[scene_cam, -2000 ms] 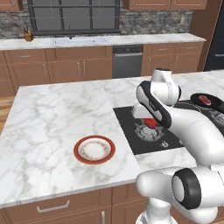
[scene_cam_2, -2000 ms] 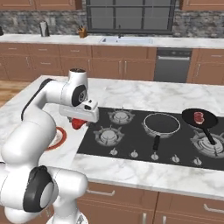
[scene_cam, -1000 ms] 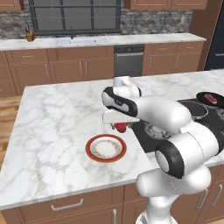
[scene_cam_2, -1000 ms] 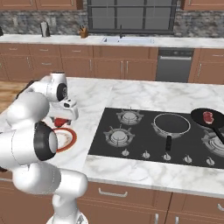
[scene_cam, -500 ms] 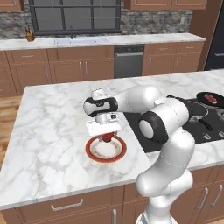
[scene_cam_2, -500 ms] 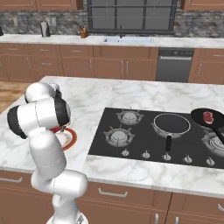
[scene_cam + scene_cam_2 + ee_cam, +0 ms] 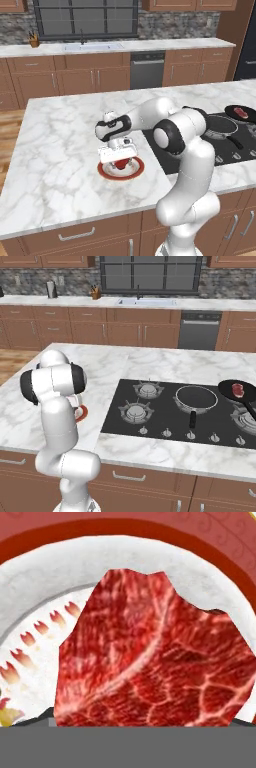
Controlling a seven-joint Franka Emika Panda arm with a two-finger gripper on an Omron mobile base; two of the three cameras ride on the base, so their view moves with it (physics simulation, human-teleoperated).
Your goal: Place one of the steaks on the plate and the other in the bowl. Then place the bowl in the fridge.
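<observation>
A: Nearest the fingers?
B: Red steak (image 7: 155, 657), between tips, held over white centre of plate (image 7: 45, 577); orange-red rim beyond.

A: Grip?
B: Gripper (image 7: 119, 162) closed, holding steak (image 7: 120, 164) between the fingers, just above plate (image 7: 105, 173) on marble island (image 7: 55, 150). Contact w/ meat: yes.

A: Further off?
B: Well apart, to arm's right: second steak (image 7: 237, 389) in black pan (image 7: 227, 392) on cooktop (image 7: 165, 421); also (image 7: 240, 112).
</observation>
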